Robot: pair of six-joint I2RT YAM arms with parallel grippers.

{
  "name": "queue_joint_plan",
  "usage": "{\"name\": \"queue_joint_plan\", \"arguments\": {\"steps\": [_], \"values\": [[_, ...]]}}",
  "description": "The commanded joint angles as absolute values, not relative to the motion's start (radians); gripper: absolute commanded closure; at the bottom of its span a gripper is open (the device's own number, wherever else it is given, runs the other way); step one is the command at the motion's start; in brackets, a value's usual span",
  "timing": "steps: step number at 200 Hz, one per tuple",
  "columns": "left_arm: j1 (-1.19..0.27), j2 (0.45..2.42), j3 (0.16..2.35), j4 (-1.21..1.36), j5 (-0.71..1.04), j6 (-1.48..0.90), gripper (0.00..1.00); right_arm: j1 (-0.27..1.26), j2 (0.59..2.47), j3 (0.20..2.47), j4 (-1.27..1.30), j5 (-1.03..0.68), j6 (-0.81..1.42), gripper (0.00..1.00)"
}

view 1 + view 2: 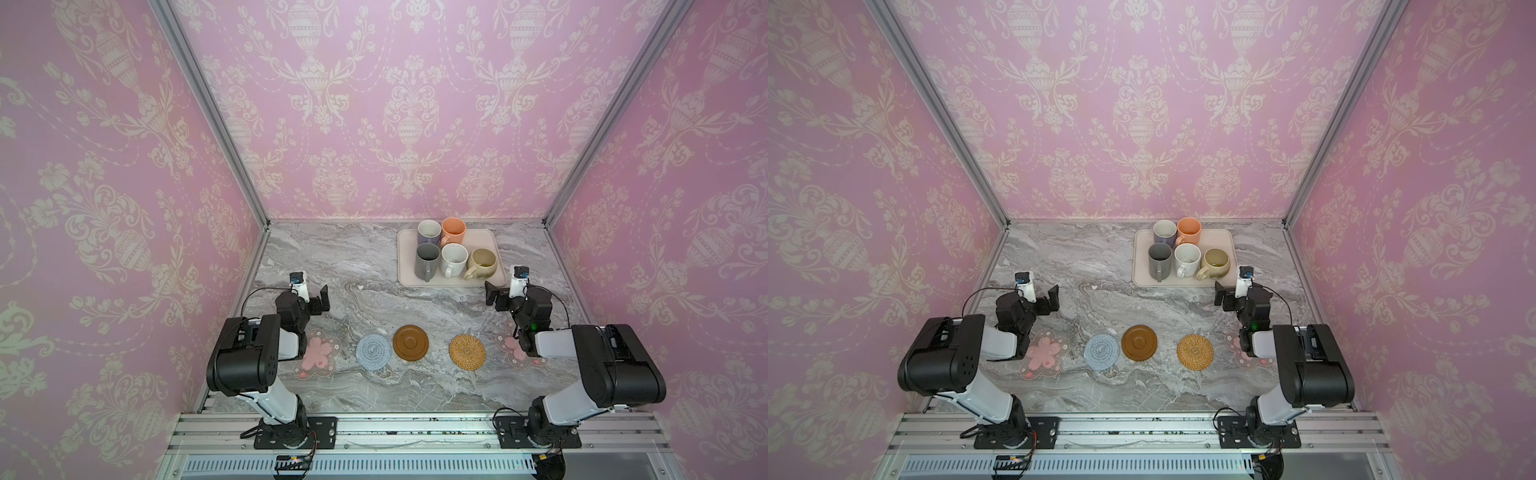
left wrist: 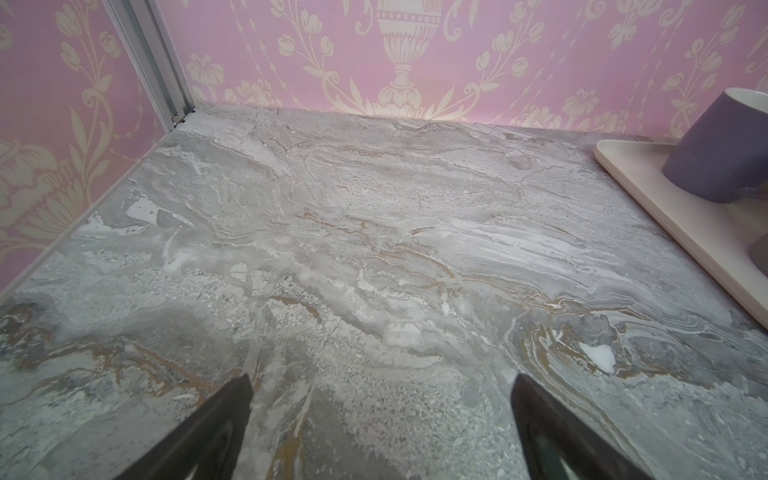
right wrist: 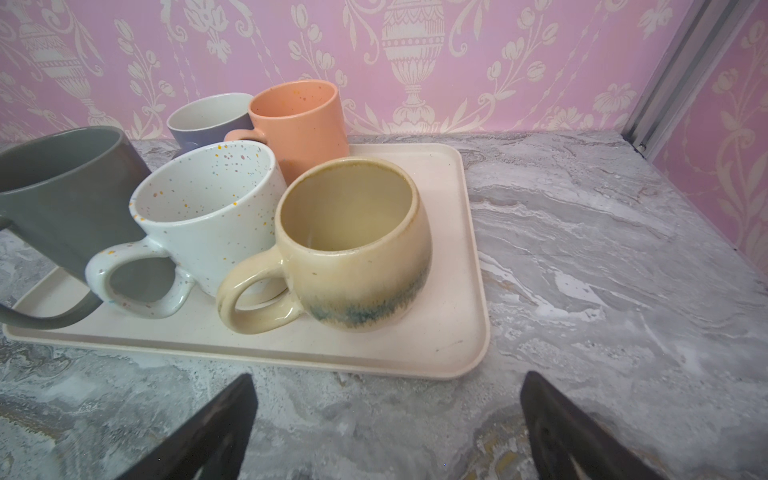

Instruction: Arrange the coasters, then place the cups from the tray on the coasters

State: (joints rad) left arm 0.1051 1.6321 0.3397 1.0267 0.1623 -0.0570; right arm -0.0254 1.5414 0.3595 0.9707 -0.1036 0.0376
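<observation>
Your left end effector (image 2: pixel 380 376) and right end effector (image 3: pixel 386 374) both stand apart, empty. The coasters (image 1: pixel 410 342) lie in a near row, apparently one per cup; the cups (image 1: pixel 454 259) crowd the tray (image 1: pixel 484 237) behind.

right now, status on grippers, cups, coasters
Left gripper open, empty; right gripper open, empty. All five cups on tray; five coasters in a rough row, bare. Right arm overhangs rightmost coaster.

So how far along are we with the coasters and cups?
Done: five coasters lie in a row between the arms. In hand: nothing; left hand and right hand are open, the right facing the tray. Left: all five cups stand on it, none on a coaster.
</observation>
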Motion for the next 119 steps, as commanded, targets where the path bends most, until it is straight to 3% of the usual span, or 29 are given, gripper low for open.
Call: {"name": "queue_joint_plan", "arguments": {"steps": [1, 52, 88, 119], "values": [[0.094, 1.555, 0.389, 0.883, 0.156, -0.033, 0.01, -0.021, 1.549, 0.356, 0.969, -0.089, 0.053, 0.0], [0.01, 1.342, 0.537, 0.419, 0.061, -0.056, 0.01, -0.02, 1.528, 0.36, 0.943, -0.074, 0.058, 0.0], [-0.145, 1.274, 0.648, 0.111, -0.16, -0.082, 0.04, -0.009, 1.376, 0.488, 0.568, -0.118, 0.023, 0.02], [-0.247, 1.296, 0.792, -0.122, -0.226, -0.101, 0.13, 0.001, 1.262, 0.507, 0.456, -0.083, 0.045, 0.02]]}}
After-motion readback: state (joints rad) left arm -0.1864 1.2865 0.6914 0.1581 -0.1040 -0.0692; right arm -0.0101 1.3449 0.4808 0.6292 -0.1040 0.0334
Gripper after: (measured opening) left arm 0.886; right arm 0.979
